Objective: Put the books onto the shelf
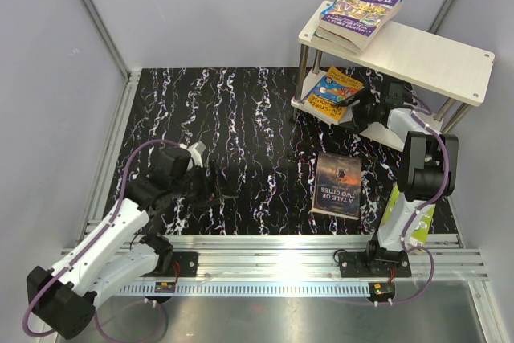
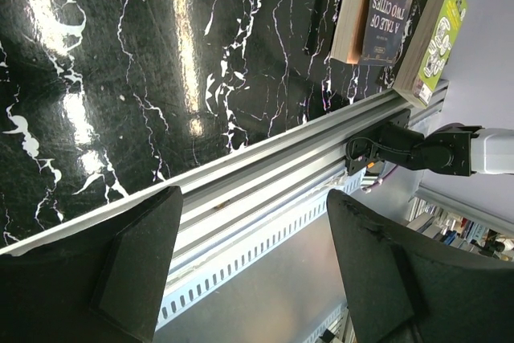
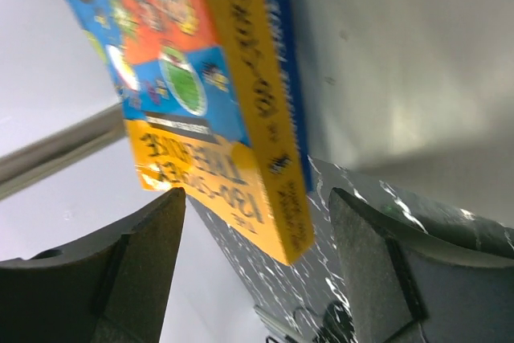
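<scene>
While both arms extend over the black marbled table (image 1: 241,110), the shelf (image 1: 438,66) stands at two o'clock. A stack of books (image 1: 360,12) with a purple cover on top lies on its upper board, and an orange-and-blue book (image 1: 336,91) lies on the lower board. The right gripper (image 1: 358,104) sits at that book's three o'clock, jaws spread wide around its yellow spine without clamping it. A dark book (image 1: 338,185) lies flat on the table at four o'clock, a lime-green book (image 2: 442,30) just beyond it. At eight o'clock the left gripper (image 1: 217,184) hangs released, holding nothing.
</scene>
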`<action>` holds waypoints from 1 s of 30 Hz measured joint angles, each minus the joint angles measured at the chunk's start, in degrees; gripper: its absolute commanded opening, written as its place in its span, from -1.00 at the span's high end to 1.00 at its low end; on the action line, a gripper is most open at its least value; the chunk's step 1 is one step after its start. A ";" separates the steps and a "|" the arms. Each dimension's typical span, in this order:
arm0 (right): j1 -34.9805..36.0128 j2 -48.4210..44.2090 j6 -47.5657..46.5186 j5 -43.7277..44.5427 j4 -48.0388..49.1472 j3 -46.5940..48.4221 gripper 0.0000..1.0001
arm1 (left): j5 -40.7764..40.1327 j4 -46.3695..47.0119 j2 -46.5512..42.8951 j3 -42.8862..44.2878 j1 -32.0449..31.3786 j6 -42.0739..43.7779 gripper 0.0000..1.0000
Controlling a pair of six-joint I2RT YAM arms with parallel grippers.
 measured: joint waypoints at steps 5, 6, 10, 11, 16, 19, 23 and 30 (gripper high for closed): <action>0.00 -0.74 -2.36 0.28 -3.96 -0.50 -0.59 | 0.00 0.79 0.22 0.00 0.00 -0.02 -0.55; 0.00 -1.33 -2.89 0.37 -4.66 -0.90 -0.58 | 0.00 0.79 0.22 0.00 0.00 -0.04 -0.55; 0.00 -5.92 -5.42 1.97 -6.86 -3.69 -0.60 | 0.00 0.83 0.22 0.00 0.00 -0.11 -0.55; 0.00 -8.09 -6.10 2.51 -7.56 -5.14 -0.61 | 0.00 0.87 0.22 0.00 0.00 -0.26 -0.55; 0.00 -20.68 -9.92 4.79 -11.76 -11.37 -0.64 | 0.33 2.80 0.24 -1.44 0.00 -1.33 -0.55; 0.00 -26.27 -12.02 7.32 -15.23 -13.86 -0.79 | 0.96 4.48 0.70 -3.08 0.00 -2.25 -0.55; -0.48 -31.15 -14.25 12.37 -20.74 -18.56 -0.85 | 1.53 7.10 3.72 -4.15 -0.26 -3.26 -0.54; -2.75 -32.24 -16.68 16.81 -27.87 -26.14 -0.86 | 1.33 12.15 11.78 -4.04 -5.73 -4.52 -0.52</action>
